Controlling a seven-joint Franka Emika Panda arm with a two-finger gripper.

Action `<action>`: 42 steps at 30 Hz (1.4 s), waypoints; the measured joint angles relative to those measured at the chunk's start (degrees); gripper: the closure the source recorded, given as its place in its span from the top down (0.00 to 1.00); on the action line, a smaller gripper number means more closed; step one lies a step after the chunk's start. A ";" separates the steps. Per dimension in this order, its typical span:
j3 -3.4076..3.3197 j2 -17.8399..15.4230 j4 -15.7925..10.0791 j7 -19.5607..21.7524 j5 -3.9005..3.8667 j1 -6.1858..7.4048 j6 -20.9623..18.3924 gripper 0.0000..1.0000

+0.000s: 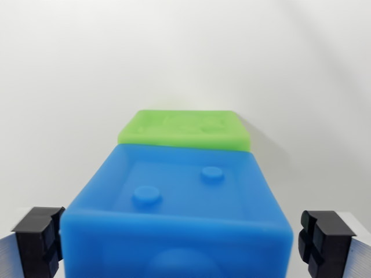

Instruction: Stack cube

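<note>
Blue cube is framed squarely between the jaws.
Jaws are spread open, with a gap seen each side; the green cube lies straight beyond, touching or just behind.

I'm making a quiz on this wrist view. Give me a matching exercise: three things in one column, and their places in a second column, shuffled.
Things:
1. blue cube
2. green cube
3. fingers

Places:
A. farther from the camera, behind the other cube
B. at the bottom corners of the view, one on each side
C. nearest the camera, between the two black pads

Pairs: 1-C, 2-A, 3-B
</note>
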 joint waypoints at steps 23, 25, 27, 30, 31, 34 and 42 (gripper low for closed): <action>-0.11 -7.11 -0.51 0.00 -0.04 0.06 -6.40 1.00; -0.12 -7.96 -0.50 0.00 -0.05 0.06 -7.24 1.00; -0.13 -8.80 -0.47 0.00 -0.06 0.06 -8.08 1.00; -0.14 -9.80 -0.35 0.00 -0.08 0.06 -9.20 1.00; -0.15 -10.19 -0.27 0.00 -0.09 0.06 -9.71 1.00; -0.16 -11.38 0.02 0.01 -0.12 0.07 -11.17 1.00; -0.18 -13.99 1.19 0.04 -0.20 0.07 -14.90 1.00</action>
